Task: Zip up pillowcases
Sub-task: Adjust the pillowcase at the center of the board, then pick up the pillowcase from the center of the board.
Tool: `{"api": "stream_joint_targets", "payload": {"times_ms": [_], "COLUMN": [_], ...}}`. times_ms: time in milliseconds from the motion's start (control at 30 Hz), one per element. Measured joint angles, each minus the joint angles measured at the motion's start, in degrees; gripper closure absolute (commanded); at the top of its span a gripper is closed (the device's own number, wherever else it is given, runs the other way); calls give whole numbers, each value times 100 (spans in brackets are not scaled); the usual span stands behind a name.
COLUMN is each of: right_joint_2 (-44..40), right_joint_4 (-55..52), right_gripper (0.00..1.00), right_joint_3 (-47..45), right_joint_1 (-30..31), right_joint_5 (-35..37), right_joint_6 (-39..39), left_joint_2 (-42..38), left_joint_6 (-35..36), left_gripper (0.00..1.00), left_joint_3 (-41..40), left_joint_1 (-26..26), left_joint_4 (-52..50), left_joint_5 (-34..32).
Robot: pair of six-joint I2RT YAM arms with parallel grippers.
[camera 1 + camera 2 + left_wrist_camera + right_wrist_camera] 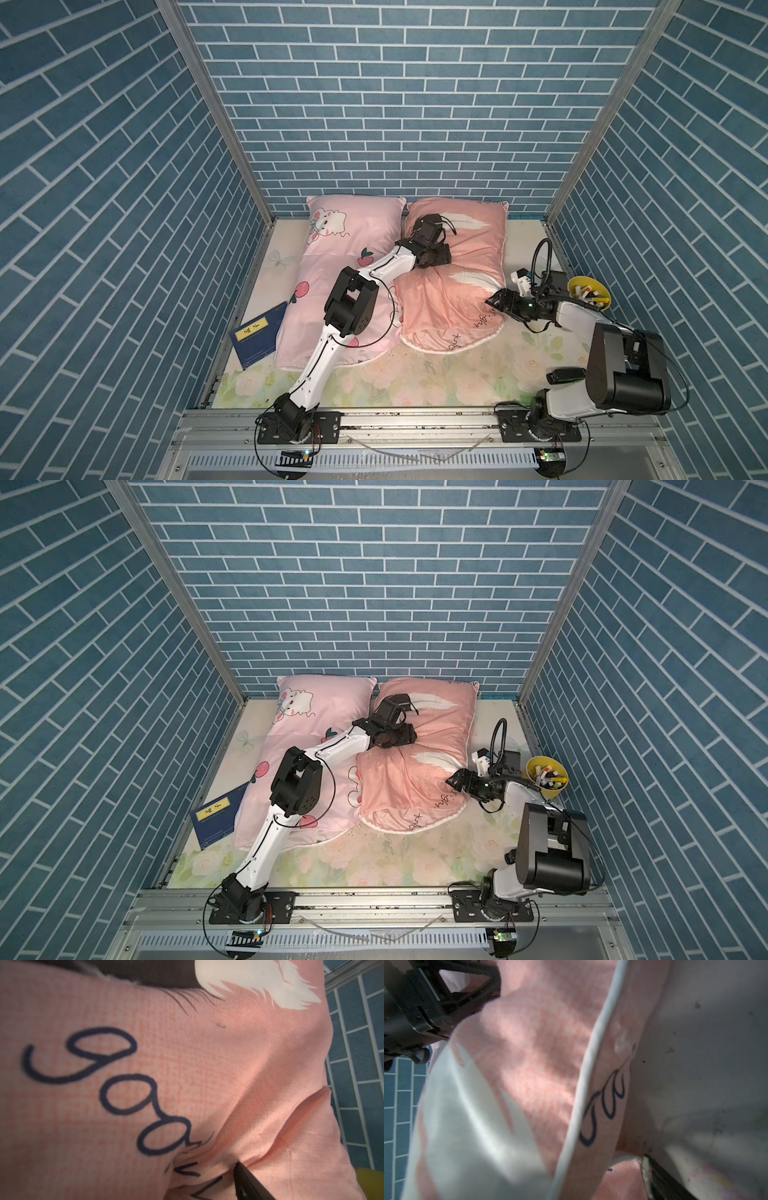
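The right pincer (498,302) is sitting against the piped edge (583,1093) of the salmon pillowcase (444,307). Its jaws are looking spread and gripping nothing, with only one fingertip (652,1172) showing. The case is lying just to this pincer's left, its long axis running away from the robot, so the right arm is nearer that edge. The left pincer (436,259) is pressing into the case's middle; whether it is pinching cloth I cannot tell. The light pink pillowcase (328,266) is lying to that pincer's left.
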Motion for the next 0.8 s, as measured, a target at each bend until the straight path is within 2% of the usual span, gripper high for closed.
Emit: {"api": "stream_joint_targets", "payload": {"times_ms": [167,333,500,633,800], "right_joint_2": [337,245,-144,-590,-1154], "right_joint_4": [59,142,-127,-306,-522], "right_gripper": [6,14,18,19,25], "right_joint_3": [4,2,9,2,-74], "right_joint_1": [129,402,610,1010,1416], "right_joint_5": [-472,-660,-743,-752,-732], "right_joint_6": [4,87,332,599,970], "left_joint_2": [0,0,17,98,186], "left_joint_6": [-17,-22,-66,-125,-170], "left_gripper": [29,29,29,29,30], "left_joint_3": [11,24,72,227,404], "left_joint_1": [39,81,131,146,192], "left_joint_4": [-11,-44,-90,-190,-317], "left_joint_5": [26,28,70,111,214]}}
